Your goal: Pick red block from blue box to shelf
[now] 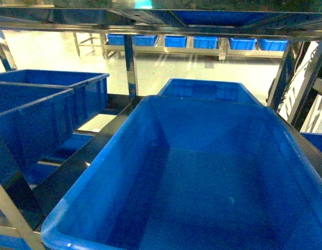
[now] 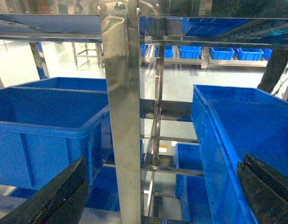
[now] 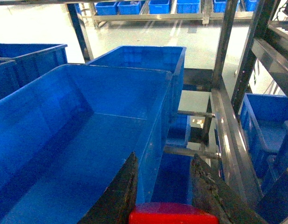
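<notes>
steel shelf (image 1: 131,62), blue crates (image 1: 202,172) on it

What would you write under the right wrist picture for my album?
Right gripper holds the red block beside a big blue crate on the shelf.

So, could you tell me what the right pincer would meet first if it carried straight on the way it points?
Probably the near crate: the right pincer, shut on the red block, points at its right wall, though depth is unclear.

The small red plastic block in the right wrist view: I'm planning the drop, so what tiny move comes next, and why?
Probably ease the right gripper left over the large blue plastic crate. Its fingers grip the small red plastic block, which sits over the crate's right wall beside the steel shelf rail.
</notes>
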Robot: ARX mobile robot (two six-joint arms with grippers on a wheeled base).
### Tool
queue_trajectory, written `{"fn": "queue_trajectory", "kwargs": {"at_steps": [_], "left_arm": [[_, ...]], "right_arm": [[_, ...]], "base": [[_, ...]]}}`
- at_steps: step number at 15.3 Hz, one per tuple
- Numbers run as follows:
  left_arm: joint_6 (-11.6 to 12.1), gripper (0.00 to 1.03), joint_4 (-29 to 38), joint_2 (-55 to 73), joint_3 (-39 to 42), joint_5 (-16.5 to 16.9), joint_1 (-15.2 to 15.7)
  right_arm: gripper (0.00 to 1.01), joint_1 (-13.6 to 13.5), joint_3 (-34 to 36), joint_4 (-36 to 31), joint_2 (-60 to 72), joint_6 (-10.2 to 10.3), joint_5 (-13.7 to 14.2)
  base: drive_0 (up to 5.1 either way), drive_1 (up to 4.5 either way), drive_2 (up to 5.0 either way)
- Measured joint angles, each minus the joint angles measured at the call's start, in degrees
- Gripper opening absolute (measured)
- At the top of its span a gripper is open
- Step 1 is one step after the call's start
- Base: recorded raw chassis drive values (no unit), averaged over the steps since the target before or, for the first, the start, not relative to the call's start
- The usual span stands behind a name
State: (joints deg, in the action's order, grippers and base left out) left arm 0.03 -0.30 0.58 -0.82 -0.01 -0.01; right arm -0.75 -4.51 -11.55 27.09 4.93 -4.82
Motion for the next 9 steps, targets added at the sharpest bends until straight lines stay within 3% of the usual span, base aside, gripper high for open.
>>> {"fn": "queue_trajectory", "kwargs": {"at_steps": [9], "left_arm": [[0.0, 0.98, 0.1, 0.0, 0.0, 0.0, 0.0]], "right_arm": [[0.28, 0.0, 0.0, 0.2, -0.2, 0.0, 0.0]], "base": [[0.0, 0.0, 0.0]]}}
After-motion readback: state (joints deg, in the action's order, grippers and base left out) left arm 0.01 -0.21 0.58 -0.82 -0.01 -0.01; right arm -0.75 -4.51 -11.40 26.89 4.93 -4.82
